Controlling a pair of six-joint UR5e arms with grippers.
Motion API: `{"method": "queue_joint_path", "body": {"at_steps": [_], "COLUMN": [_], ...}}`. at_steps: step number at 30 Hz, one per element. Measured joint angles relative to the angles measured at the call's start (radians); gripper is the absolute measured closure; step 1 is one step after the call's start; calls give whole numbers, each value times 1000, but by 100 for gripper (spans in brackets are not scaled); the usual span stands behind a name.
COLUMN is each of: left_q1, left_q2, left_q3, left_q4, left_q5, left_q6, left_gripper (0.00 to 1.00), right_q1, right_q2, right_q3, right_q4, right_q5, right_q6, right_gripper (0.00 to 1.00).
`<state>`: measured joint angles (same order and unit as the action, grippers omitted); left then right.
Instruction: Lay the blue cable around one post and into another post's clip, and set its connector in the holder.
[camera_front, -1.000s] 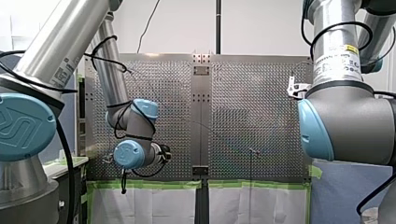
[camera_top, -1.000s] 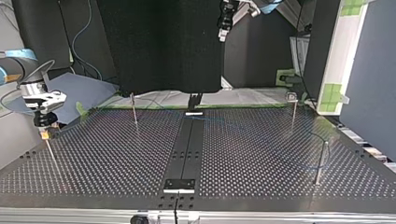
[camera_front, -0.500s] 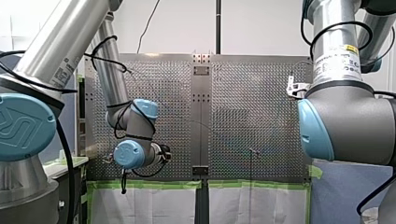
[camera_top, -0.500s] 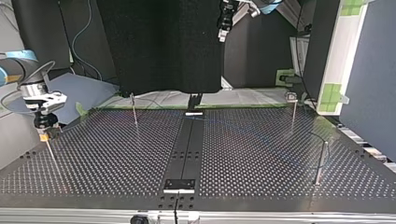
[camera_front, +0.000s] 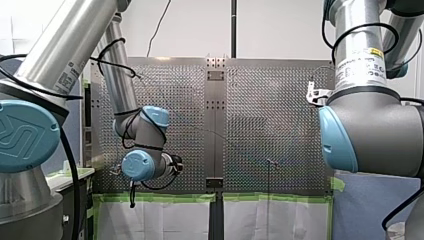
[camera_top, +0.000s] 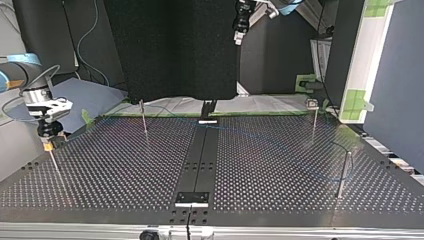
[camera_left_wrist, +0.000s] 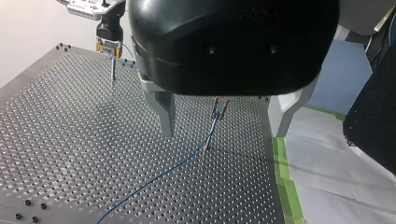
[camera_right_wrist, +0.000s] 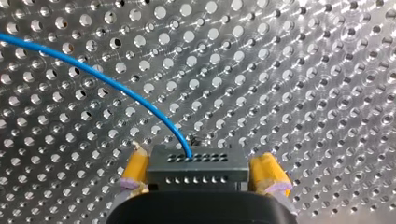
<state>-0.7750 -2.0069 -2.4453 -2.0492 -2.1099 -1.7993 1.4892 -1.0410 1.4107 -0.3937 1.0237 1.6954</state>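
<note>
yellow pads of my right gripper press both sides of the grey connector. the connector sits at the top of a thin post by the top view's left edge of the table. the blue cable leaves the connector's face and curves away over the holes. further right, in the left wrist view, it climbs to a clipped post. my left gripper hangs high above that post, with its metal fingers wide apart and nothing between them.
</note>
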Motion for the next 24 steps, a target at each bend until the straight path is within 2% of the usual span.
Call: {"method": "queue_joint_path", "body": {"at_steps": [9, 24], "left_q1": [0, 0], "left_q2": [0, 0], "left_q3": [0, -1], "left_q4": [0, 0], "left_q5": [0, 0], "left_q6": [-1, -2], "left_gripper": [0, 0], "right_q1": [0, 0], "right_q2": [0, 0], "right_q3": [0, 0], "right_q4": [4, 9], "right_q5": [62, 123], "right_q6": [0, -1], "right_gripper": [0, 0]}}
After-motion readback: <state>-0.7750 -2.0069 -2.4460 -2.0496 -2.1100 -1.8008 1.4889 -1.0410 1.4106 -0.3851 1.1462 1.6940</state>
